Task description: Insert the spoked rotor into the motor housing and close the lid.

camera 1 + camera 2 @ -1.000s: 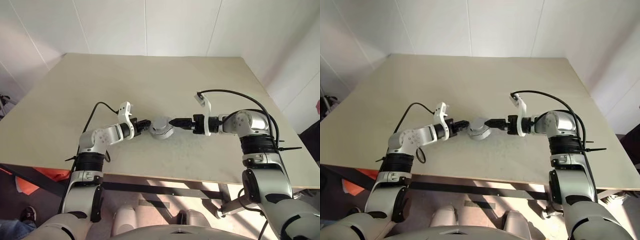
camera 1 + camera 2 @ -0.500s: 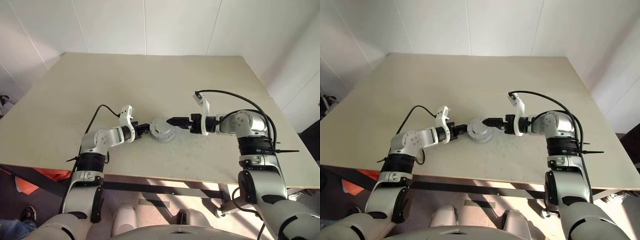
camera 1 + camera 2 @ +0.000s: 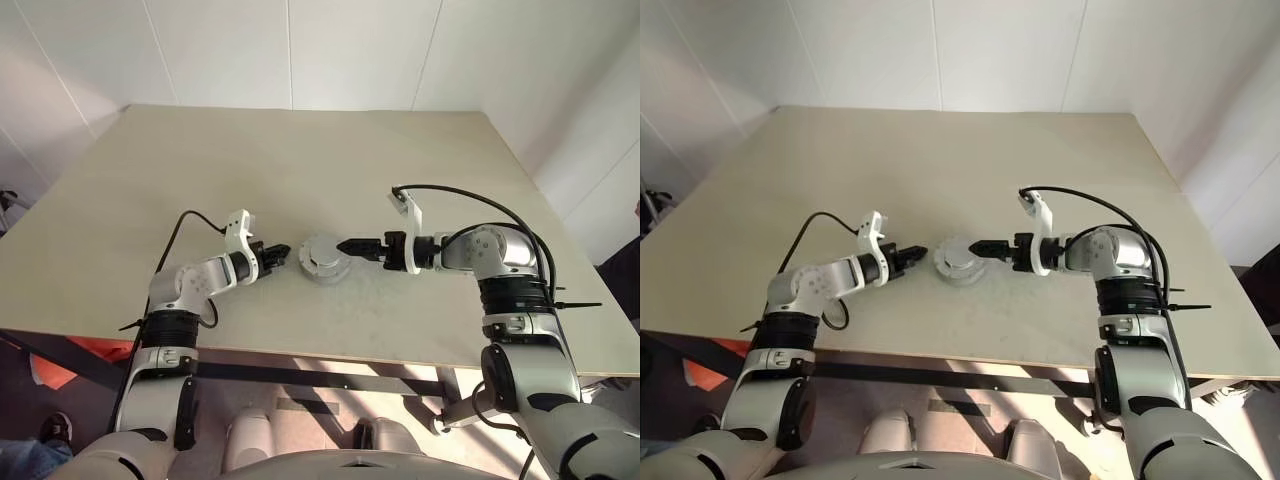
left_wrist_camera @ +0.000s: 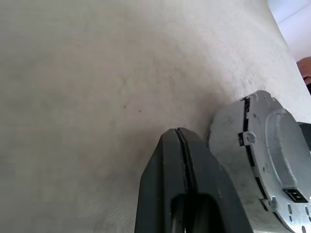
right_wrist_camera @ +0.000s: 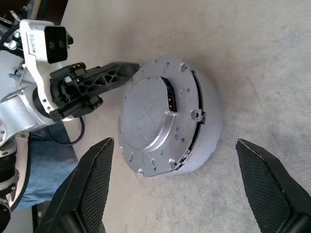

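The motor housing (image 3: 322, 268) is a squat silver puck on the table, near the front middle. The silver lid (image 5: 148, 119) lies on top of it, with a dark seam running round the rim. The spoked rotor is hidden. My left gripper (image 3: 284, 254) is shut and empty, its tips just left of the housing (image 4: 262, 145) with a narrow gap. My right gripper (image 3: 345, 246) points at the housing from the right. It is open, its fingers (image 5: 97, 170) spread wide on either side of the housing without touching it.
The pale tabletop (image 3: 300, 170) stretches far behind and to both sides of the housing. Its front edge (image 3: 330, 356) runs just below my arms. A black cable (image 3: 470, 200) loops over my right forearm.
My left gripper has drawn back to the left, off the housing's side. The housing, tipped between both grippers a second ago, now sits flat. The right gripper has barely shifted.
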